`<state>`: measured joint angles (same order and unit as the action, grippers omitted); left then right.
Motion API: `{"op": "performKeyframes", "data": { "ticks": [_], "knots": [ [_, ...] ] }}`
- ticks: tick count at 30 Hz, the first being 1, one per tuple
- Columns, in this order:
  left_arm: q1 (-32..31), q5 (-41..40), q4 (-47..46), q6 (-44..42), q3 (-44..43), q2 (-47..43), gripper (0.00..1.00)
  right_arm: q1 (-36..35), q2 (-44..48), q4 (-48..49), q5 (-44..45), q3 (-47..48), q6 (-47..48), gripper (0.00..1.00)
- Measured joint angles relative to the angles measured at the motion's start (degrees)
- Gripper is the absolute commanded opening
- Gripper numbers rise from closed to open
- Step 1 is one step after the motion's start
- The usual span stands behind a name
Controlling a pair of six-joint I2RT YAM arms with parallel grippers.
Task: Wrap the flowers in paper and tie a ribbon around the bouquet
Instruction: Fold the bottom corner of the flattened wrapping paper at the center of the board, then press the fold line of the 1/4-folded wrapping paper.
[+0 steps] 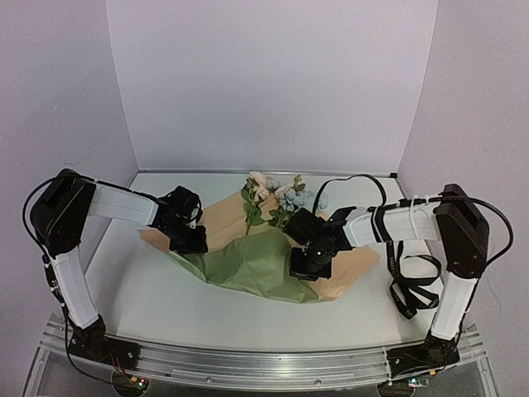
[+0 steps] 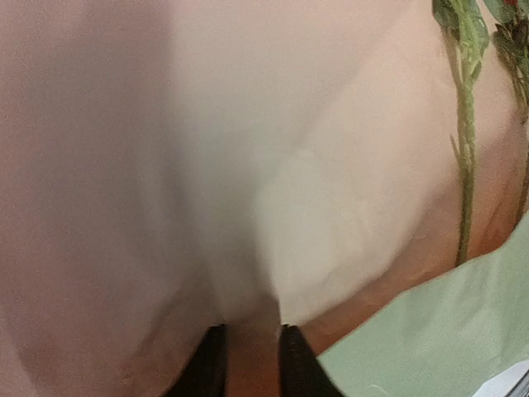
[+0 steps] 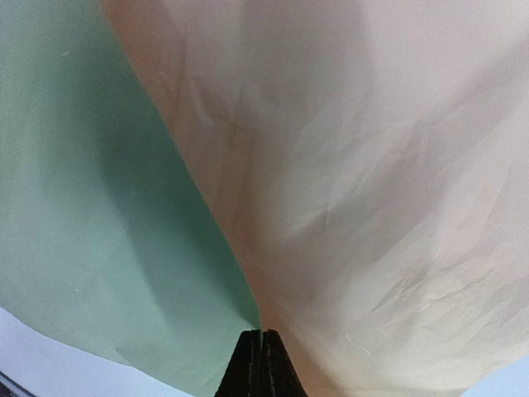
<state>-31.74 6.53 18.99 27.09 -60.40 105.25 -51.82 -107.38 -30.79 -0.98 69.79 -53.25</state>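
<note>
Right pincer (image 3: pixel 261 347) is pressed together on the paper (image 1: pixel 248 263), where its green flap meets the tan side. Left pincer (image 2: pixel 252 347) stands slightly spread over the tan face. The flowers (image 1: pixel 277 200) lie on the sheet's far part, mid-way across the worktop (image 1: pixel 140 289), with stems reaching the green fold.

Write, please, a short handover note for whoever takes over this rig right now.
The left gripper is partly open, with the paper between its fingers.
The right gripper is shut on the paper's folded edge.
The flowers lie on the paper, blooms at the far side.
The ribbon lies by the right arm, untouched.
Done: near edge folded over the stems.
Left: finish wrapping, tie ribbon.
</note>
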Motion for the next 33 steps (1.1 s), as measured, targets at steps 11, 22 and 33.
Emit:
{"op": "performKeyframes", "data": {
  "ticks": [11, 22, 33],
  "knots": [
    [1.80, 1.15, 9.37, 3.35, -2.67, -10.67, 0.52, 2.57, -1.40, 0.71, 1.79, 7.47, 4.08, 0.00],
    [8.27, -2.39, 14.77, 22.77, 11.07, -33.25, 0.60, 2.58, -3.54, 0.73, 1.89, 7.60, 4.26, 0.00],
    [8.78, 6.62, 3.43, 39.08, 25.39, -31.47, 0.56, 2.57, -3.63, 0.75, 2.10, 7.60, 4.15, 0.00]
  ]
}}
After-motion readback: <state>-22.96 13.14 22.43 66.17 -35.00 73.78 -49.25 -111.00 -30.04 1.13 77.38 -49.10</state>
